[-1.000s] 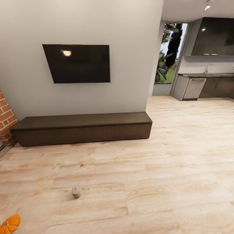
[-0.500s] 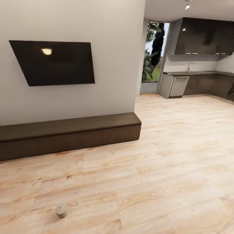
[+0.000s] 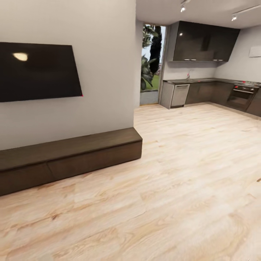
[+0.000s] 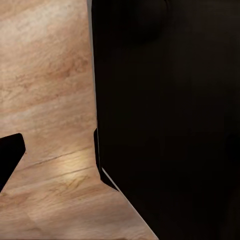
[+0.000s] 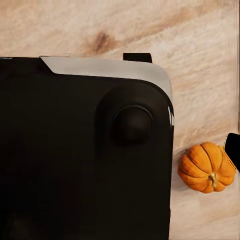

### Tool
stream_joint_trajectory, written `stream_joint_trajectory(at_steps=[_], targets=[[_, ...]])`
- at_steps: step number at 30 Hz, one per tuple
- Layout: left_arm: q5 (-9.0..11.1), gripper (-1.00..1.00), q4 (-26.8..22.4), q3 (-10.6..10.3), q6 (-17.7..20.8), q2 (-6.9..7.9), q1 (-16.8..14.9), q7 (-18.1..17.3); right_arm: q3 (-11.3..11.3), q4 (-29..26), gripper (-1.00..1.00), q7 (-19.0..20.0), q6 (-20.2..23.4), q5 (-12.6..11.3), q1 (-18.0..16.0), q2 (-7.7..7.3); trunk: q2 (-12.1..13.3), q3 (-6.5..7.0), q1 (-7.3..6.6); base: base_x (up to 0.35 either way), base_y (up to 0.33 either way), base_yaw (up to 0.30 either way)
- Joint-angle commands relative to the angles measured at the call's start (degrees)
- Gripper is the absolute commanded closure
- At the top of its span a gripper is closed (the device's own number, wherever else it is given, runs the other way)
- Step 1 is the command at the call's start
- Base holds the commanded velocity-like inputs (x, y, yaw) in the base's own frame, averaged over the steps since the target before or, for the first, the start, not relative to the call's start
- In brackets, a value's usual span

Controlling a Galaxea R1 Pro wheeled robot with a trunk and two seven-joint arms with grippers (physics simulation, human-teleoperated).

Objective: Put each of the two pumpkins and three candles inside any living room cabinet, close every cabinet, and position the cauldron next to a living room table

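Observation:
The cabinet, a long low dark-brown unit, stands against the grey wall at the left of the head view, its drawer fronts flush and shut. An orange pumpkin lies on the wooden floor beside my black base in the right wrist view. One dark finger of my right gripper shows at that view's edge, apart from the pumpkin. A dark finger of my left gripper hangs over bare floor, with nothing between the fingers. The candles and the cauldron are out of view.
A black TV hangs above the cabinet. Beyond the wall's corner, open wooden floor runs to a kitchen with dark cupboards, an oven and a doorway with plants.
The head camera has swung right, so the cabinet and TV sit further left in the picture. The candle and pumpkin on the floor have passed out of the head view.

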Motion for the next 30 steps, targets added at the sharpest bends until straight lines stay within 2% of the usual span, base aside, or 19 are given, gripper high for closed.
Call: stream_joint_trajectory(at_steps=[1, 14, 30], targets=[[0.0, -1.00, 0.0, 0.0, 0.0, 0.00, 0.0, 0.0, 0.0, 0.0, -1.00, 0.0, 0.0, 0.0, 0.0, 0.00, 0.0, 0.00, 0.00, 0.279, -0.144, -0.282], [-0.2, -1.00, 0.0, -0.1, 0.0, 0.00, 0.0, 0.0, 0.0, 0.0, -1.00, 0.0, 0.0, 0.0, 0.0, 0.02, 0.0, -0.09, 0.00, 0.314, -0.098, -0.272], [-0.2, -1.00, 0.1, -0.1, 0.0, 0.00, 0.0, 0.0, 0.1, 0.0, -1.00, -0.5, 0.0, 0.1, 0.0, 0.26, 0.0, -1.48, 0.00, 0.325, -0.072, 0.004]])
